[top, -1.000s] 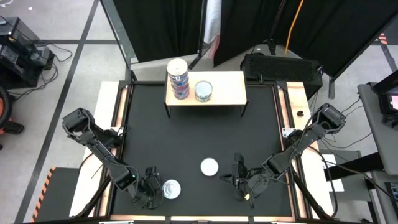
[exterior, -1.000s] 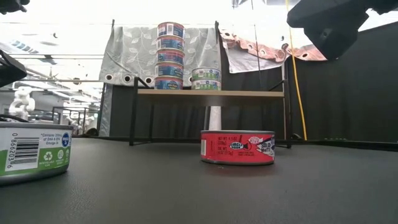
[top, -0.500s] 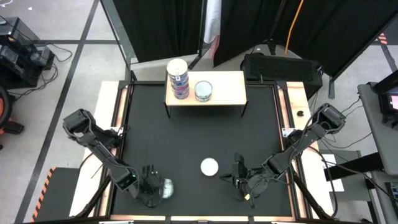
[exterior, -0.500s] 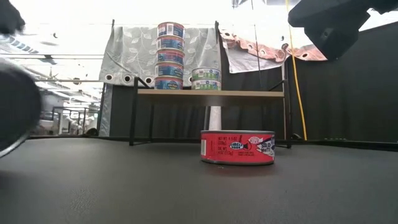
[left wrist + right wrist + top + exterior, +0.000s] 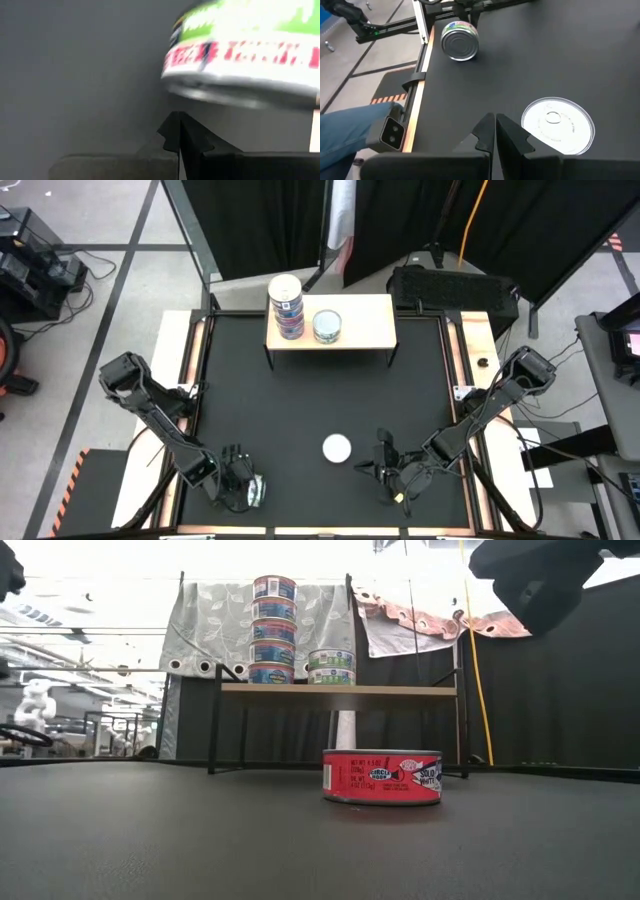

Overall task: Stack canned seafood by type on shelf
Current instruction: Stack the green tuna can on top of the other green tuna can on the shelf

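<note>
Your shelf (image 5: pixel 365 328) carries a tall stack of blue tins (image 5: pixel 286 304) with a short stack of green tins (image 5: pixel 327 326) just beside it; the low view counts 5 blue (image 5: pixel 273 630) and 2 green (image 5: pixel 330 667). A red tin (image 5: pixel 381 777) sits alone mid-table. Your left gripper (image 5: pixel 243 488) holds a green-labelled tin (image 5: pixel 255 491) at the near left edge, tipped on its side; the right wrist view shows that tin (image 5: pixel 460 40) lifted off the table. Your right gripper (image 5: pixel 494 131) waits beside the red tin, fingers closed on nothing.

Red tin (image 5: pixel 382 777) on surface, low view: label reads "CIRCLE" in an oval logo, rest too small. Green-white tin (image 5: pixel 245 47), left wrist view: red lettering blurred, unreadable.
</note>
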Action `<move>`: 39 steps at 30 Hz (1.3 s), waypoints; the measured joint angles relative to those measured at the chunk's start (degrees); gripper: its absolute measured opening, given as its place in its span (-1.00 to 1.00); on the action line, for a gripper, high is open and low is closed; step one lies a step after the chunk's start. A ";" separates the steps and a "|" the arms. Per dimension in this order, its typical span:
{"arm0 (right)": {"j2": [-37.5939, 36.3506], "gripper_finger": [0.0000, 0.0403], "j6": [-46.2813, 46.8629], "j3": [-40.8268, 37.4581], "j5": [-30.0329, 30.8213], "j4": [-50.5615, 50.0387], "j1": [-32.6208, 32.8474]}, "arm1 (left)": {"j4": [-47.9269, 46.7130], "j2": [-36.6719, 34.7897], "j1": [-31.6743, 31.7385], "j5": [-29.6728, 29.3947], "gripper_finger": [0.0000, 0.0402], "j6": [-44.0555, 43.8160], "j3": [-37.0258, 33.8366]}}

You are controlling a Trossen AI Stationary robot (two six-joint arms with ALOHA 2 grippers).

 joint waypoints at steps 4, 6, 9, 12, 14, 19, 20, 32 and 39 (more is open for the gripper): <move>0.02 -0.95 1.24 0.00 -0.21 1.09 0.06 | -11.59 -4.20 -1.18 2.75 -0.99 -2.55 2.98; 0.01 -0.95 1.22 0.00 -1.12 1.50 0.09 | -17.82 -6.85 -2.96 3.12 -0.99 -2.90 5.76; 0.00 -0.95 0.94 0.00 -1.11 1.96 0.35 | -24.12 -10.54 -5.71 2.11 -0.99 -1.82 10.13; 0.00 -0.95 0.67 0.00 -1.11 1.92 0.35 | -16.59 -12.90 -7.39 0.81 -0.99 6.66 12.34; 0.00 -0.95 0.03 0.00 -1.11 2.01 0.35 | -9.89 -12.85 -7.49 1.42 -0.93 13.25 12.74; 0.02 -0.95 -1.04 0.00 -1.08 2.36 0.35 | -7.85 -10.60 -5.30 4.34 -0.49 26.72 14.68; 0.00 -0.95 -1.14 0.00 -1.07 2.36 0.35 | -8.35 -10.19 -4.96 4.04 -0.36 31.52 14.72; 0.02 -0.95 -2.90 0.00 -1.25 2.34 0.35 | -14.34 -4.73 -3.73 -2.00 0.64 74.38 15.22; 0.02 -0.95 -3.54 0.00 -1.27 2.32 0.35 | -15.81 -2.31 -3.63 -3.62 0.66 85.23 15.18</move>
